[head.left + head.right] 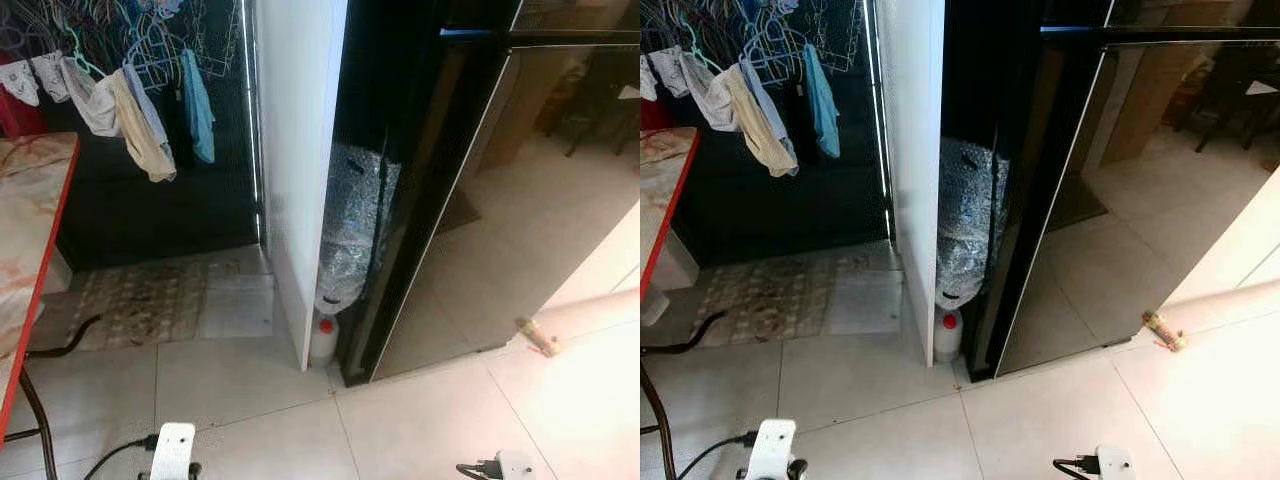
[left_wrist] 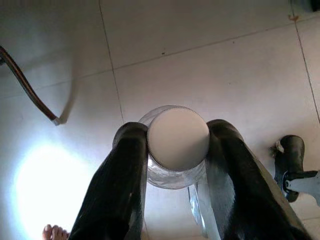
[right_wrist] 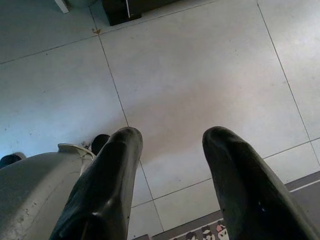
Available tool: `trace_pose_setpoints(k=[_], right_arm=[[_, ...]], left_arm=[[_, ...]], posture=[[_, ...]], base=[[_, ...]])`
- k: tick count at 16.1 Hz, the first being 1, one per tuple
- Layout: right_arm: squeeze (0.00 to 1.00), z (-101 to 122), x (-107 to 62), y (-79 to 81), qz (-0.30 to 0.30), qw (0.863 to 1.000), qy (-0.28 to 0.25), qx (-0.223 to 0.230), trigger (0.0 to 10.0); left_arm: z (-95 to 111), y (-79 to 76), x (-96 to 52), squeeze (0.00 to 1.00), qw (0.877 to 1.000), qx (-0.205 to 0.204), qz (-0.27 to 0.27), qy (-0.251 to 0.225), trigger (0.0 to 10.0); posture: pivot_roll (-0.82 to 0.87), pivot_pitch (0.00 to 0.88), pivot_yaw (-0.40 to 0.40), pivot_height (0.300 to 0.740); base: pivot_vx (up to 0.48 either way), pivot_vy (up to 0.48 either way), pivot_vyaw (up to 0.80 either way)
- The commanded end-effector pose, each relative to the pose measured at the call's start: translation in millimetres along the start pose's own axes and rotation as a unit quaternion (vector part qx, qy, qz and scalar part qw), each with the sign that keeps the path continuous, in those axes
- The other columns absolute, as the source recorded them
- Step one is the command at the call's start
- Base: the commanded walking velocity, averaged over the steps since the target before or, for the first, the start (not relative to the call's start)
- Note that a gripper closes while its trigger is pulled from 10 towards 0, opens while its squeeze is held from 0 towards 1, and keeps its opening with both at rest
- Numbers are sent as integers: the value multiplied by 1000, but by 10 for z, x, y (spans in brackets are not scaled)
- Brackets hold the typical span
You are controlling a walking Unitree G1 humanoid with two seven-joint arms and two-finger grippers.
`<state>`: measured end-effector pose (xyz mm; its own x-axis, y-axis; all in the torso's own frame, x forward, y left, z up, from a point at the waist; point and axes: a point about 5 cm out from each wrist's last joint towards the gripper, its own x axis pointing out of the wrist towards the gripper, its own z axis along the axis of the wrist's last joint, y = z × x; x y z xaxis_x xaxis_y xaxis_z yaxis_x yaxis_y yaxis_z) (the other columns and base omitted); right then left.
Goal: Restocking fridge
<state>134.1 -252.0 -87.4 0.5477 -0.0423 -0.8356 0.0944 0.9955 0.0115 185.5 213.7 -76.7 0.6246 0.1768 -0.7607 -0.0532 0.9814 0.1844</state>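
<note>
Fridge (image 1: 470, 220) stands ahead of the robot, tall, black and shiny, a little to the right. Its door looks shut, so nothing can go inside yet. A white wall panel (image 1: 295, 150) stands just left of it. In the gap between them sits a silver padded bundle (image 1: 350, 230), with a small bottle with a red cap (image 1: 323, 340) on the floor below it.

In the left wrist view, the left gripper (image 2: 175, 145) holds a clear jar (image 2: 175, 170) with a white lid (image 2: 178, 139). Both black fingers (image 2: 117, 175) press on the sides of the jar, just under the lid. The jar hangs over the pale tiled floor (image 2: 210, 65), near the robot, not near the fridge shelves.

In the right wrist view, the right gripper (image 3: 172, 150) is spread wide and holds nothing. It hangs over the floor too.

I think the job is only partly done. The jar is picked up and ready. The robot has yet to get close, open the fridge door and set the jar on a shelf. The free right gripper looks best for pulling the door.

Far left, clothes hang on a rack (image 1: 140, 90) beside a table with a red edge (image 1: 40, 270).
</note>
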Motion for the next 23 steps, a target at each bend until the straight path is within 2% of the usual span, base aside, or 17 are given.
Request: trace_pose_setpoints(k=[1,3,8,17,23], right_arm=[[0,-7,-7,-31,-5,1000,5,-2,10000],[0,-14,-9,-32,-5,1000,7,0,10000],[0,-34,-13,-34,-1,1000,14,-8,10000],[0,13,-3,-43,-2,1000,12,-10,10000],[0,40,3,-46,-2,1000,11,-12,10000]], left_arm=[[6,-20,0,0,1000,11,-4,-4,10000],[-14,-41,-4,0,1000,8,-6,-1,10000],[-139,-29,-32,0,1000,4,-3,17,10000],[-94,3,-17,0,1000,1,4,16,10000],[-98,-38,-19,0,1000,3,-1,15,10000]], posture=[[18,0,-79,740],[19,0,-80,740],[19,0,-82,740],[17,0,-83,740],[9,11,-81,740]], base=[[0,0,0],[0,0,0],[0,0,-771],[0,0,-769],[0,0,-769]])
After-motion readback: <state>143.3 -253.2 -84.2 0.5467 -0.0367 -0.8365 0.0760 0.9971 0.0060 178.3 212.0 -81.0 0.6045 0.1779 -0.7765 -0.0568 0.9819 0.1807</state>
